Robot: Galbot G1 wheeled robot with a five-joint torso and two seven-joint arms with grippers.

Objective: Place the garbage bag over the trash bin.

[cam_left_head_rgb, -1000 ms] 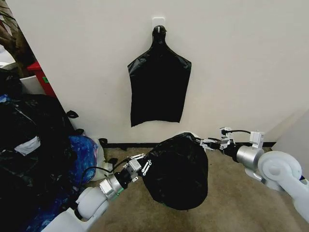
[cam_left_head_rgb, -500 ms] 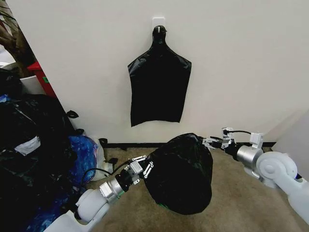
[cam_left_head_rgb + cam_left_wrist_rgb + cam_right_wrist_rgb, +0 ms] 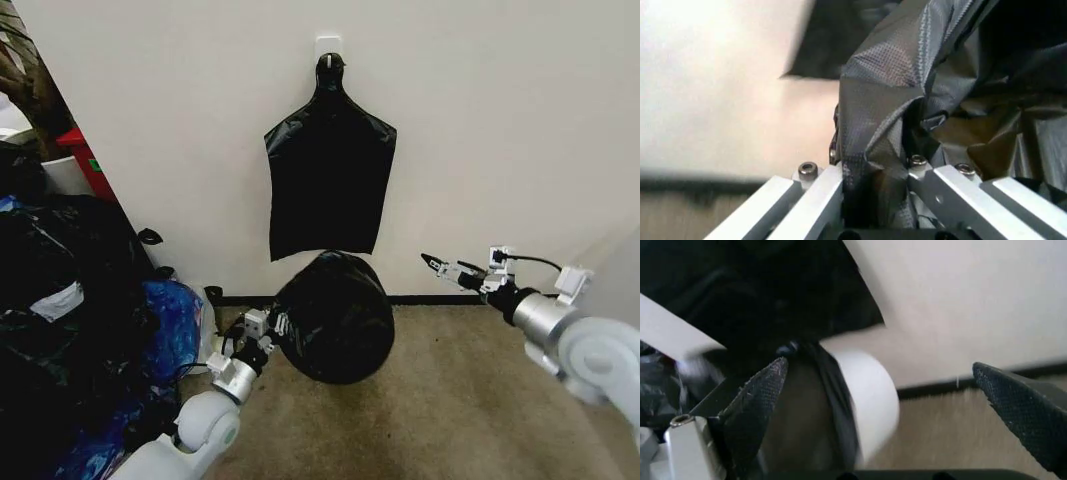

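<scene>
right gripper (image 3: 432, 263) let go; left gripper (image 3: 272, 322) clamps garbage bag (image 3: 335, 315).

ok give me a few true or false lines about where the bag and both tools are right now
1. The left tool is shut on the garbage bag. True; the left wrist view shows black plastic pinched between its fingers.
2. The right tool grips the bag too. False; it is open and apart from the bag, off to the bag's right.
3. Another flat black bag hangs on the wall above. True.
4. The garbage bag lies flat on the carpet. False; it bulges, rounded, in front of the wall's foot.
5. A heap of dark stuffed bags sits to the robot's right. False; it is on its left.
</scene>
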